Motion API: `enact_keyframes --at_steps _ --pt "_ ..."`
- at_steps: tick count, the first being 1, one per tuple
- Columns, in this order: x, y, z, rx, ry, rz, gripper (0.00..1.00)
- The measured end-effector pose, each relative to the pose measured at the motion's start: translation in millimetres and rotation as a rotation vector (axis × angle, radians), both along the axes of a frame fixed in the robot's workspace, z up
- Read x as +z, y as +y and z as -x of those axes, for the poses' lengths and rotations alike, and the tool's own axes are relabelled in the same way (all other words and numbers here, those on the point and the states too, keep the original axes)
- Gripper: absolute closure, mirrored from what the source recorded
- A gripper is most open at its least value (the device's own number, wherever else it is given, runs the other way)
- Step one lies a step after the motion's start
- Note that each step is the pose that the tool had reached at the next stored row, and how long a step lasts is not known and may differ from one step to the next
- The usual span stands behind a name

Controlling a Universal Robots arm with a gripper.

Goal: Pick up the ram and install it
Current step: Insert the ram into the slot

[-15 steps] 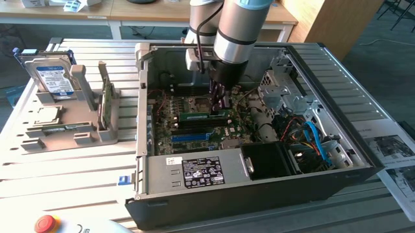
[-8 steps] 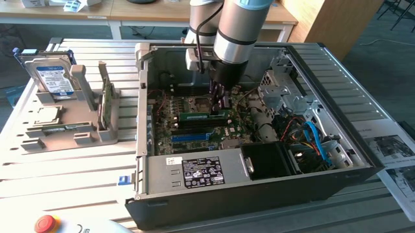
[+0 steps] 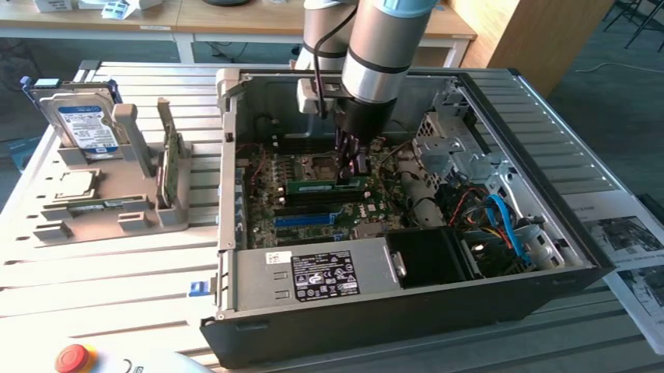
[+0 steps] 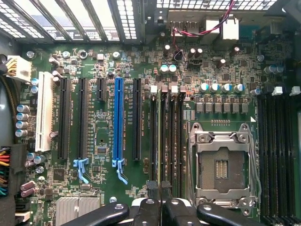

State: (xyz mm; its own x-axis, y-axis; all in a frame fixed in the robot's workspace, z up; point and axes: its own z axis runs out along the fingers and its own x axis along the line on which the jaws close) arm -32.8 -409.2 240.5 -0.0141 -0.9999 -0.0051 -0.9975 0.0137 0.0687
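- Closest to the wrist cam is the gripper (image 4: 160, 194): its glossy black fingers (image 4: 149, 212) are pinched almost together on the ram (image 3: 322, 186), so it's clamped on the stick, not gaping.
- That ram is a thin, flat green board standing on its long edge. It's lined up along 1 of the black memory slots, between the blue slot (image 4: 117, 117) and the CPU socket (image 4: 221, 165). Can't tell if it's pushed all the way down.
- Biggest thing around is the table (image 3: 104, 272), pale ribbed aluminium slats.
- On it sits the PC case (image 3: 415, 330), black sheet metal, lying on its side with the panel off. Inside are the board, the power supply and a tangle of cables, including 1 flat blue cable (image 3: 503, 217).
- The motherboard (image 4: 99, 70) is matte green and crowded with round silver capacitors and long narrow slots.
- The power supply (image 3: 311, 272) is a bare grey metal box with a black sticker, in the case corner nearest the exterior camera.
- The grey plastic holder (image 3: 124, 221), at the exterior view's left of the case, holds a silver hard drive (image 3: 85, 124) with a blue label, standing upright in a slot. It also holds a square chip (image 3: 68, 183) lying flat.
- The CPU socket is square with a shiny metal frame.
- The blue slot is long, narrow plastic with clips at 1 end.
- The red button (image 3: 73, 357) is round, on the near edge of the table.
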Motion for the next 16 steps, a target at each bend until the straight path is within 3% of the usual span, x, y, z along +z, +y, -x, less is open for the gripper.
enact_keyframes --at_steps 16 --pt "-0.3 -2.7 0.2 0.000 -0.0028 0.0000 0.88"
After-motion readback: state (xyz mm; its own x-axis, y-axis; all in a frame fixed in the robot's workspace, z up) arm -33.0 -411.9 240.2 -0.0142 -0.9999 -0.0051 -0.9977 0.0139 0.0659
